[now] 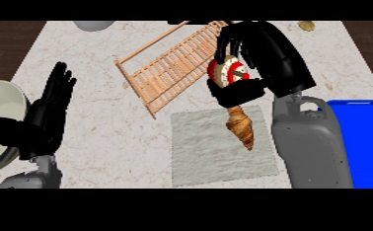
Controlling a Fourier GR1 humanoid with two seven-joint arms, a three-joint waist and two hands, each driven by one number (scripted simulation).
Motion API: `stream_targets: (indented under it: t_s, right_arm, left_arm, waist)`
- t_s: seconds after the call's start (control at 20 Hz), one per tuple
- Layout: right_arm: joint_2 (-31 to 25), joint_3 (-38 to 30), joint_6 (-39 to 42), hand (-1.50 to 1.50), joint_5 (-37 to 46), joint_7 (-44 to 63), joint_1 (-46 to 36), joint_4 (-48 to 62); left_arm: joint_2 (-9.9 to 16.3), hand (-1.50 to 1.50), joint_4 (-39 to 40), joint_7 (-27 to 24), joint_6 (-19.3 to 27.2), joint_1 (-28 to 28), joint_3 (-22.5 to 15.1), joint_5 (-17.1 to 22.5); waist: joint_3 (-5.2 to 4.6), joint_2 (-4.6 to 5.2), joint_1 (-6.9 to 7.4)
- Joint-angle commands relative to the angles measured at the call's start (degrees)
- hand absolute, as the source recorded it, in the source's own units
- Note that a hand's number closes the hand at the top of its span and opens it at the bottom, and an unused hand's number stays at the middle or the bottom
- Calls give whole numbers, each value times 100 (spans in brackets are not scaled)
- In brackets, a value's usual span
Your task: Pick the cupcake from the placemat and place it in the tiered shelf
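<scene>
My right hand is curled round the cupcake, which shows red and white between the fingers and thumb. The hand holds it in the air at the near right edge of the wooden tiered shelf, a slatted rack lying across the counter's middle. Below the hand lies the pale grey placemat, with a brown croissant on its upper right part. My left hand rests open at the left edge, fingers up.
A blue bin stands at the right edge. A pale, deep bowl sits at the far left behind my left hand. A grey bowl and a small brown object lie along the counter's far edge.
</scene>
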Motion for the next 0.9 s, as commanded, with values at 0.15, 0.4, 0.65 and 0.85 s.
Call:
stream_targets:
  t_s: [0.15,0.4,0.65,0.85]
  right_arm:
    - [40,-31,-1216,150,218,-892,-522,1702]
    - [41,80,-2021,150,-82,-1249,-983,2746]
    - [41,-90,-2651,150,-140,-2120,-1605,4339]
    - [41,-160,-3211,150,-198,-2633,-1887,5337]
  left_arm:
    - [-131,0,83,82,64,-76,-60,-128]
    - [-3,0,-263,-45,-225,382,81,107]
    - [-219,0,-223,142,104,-46,-171,-262]
    - [-195,0,172,-247,-142,84,-55,-61]
  waist:
    - [1,6,9]
    - [1,0,61]
    - [2,22,81]
    - [0,40,130]
